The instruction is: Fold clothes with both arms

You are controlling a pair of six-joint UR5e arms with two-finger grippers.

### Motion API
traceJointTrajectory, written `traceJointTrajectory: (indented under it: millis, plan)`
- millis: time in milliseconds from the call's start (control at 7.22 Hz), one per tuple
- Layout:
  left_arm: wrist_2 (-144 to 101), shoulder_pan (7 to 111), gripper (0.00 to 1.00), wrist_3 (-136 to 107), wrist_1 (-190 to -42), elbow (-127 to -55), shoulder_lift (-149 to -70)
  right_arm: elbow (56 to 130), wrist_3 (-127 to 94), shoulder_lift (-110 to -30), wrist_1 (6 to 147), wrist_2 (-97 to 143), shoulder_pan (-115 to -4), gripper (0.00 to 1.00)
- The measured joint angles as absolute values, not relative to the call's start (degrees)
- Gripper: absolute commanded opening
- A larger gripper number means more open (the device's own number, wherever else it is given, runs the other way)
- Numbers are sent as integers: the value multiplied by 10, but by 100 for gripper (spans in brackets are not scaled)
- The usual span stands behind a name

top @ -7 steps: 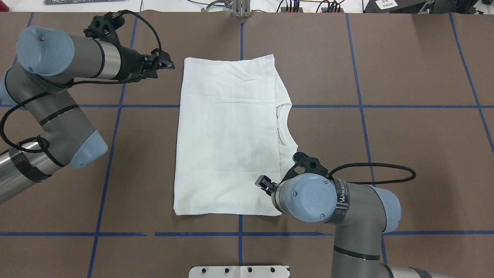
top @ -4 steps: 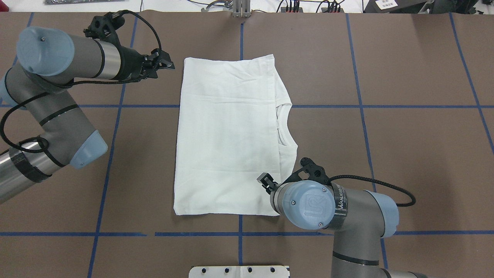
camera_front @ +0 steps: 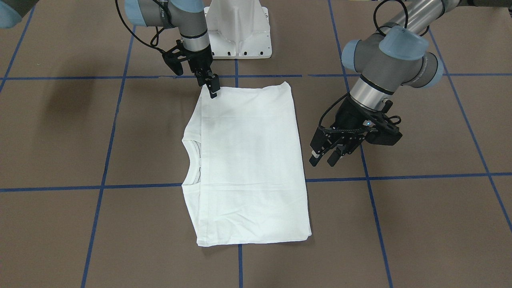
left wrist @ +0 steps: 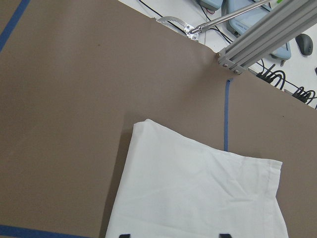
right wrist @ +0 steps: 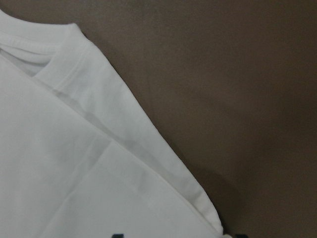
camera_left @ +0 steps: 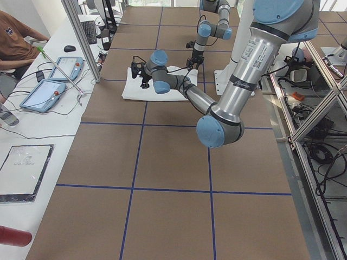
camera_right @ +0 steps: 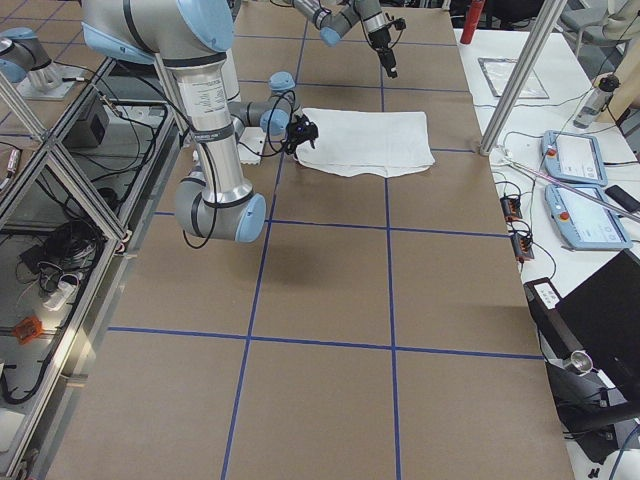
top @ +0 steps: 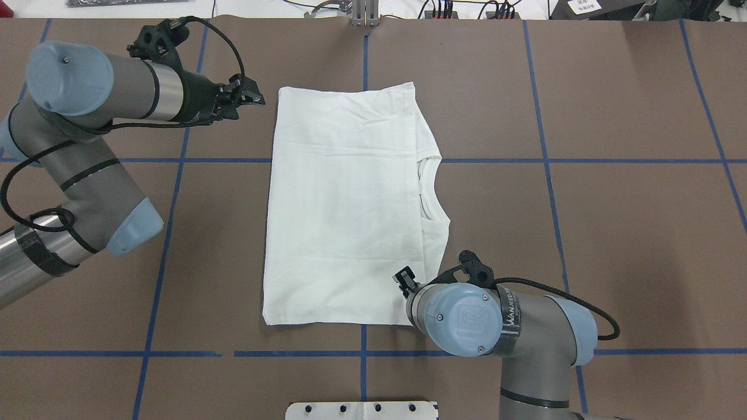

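At the middle of the brown table [top: 613, 233], the white T-shirt [top: 344, 204]: flat, folded into a tall rectangle, with the collar [top: 429, 195] peeking out on its 3 o'clock side in the overhead view. Off the shirt's 10 o'clock corner, clear of the cloth and over bare table, the left gripper [camera_front: 323, 161]: spread wide, grasping nothing. At the 5 o'clock corner, on the collar side, the right gripper [camera_front: 213, 91]: pointing down at the folded edge, parted in its wrist view, nothing clamped. Touching the cloth or not, impossible to tell. At 6 o'clock of the shirt, the white pedestal base [top: 362, 410].
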State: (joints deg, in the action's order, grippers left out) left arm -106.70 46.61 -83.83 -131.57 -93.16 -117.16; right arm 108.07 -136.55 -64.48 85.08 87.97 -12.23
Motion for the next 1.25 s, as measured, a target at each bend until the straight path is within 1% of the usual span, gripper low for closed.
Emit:
traceJointTrajectory:
  millis: [138, 277, 554, 692, 969, 1246]
  plan:
    - [-1067, 466, 68, -838, -1315, -932, -1172, 1079, -1366, -645, 853, 882, -121, 84]
    - [-1067, 466, 68, -840, -1315, -932, -1172, 1079, -1366, -645, 856, 883, -121, 93]
    - [-1066, 465, 68, -845, -1316, -932, -1172, 1070, -1366, -644, 858, 883, -119, 91]
    - [-1066, 465, 68, -846, -1316, -932, -1172, 1064, -1366, -642, 858, 883, -118, 75]
    - [-1066, 465, 68, -847, -1316, -932, -1172, 1059, -1366, -639, 858, 882, -118, 39]
    - [-1066, 466, 68, -848, -1315, -935, -1171, 1059, -1368, -636, 857, 882, -117, 8]
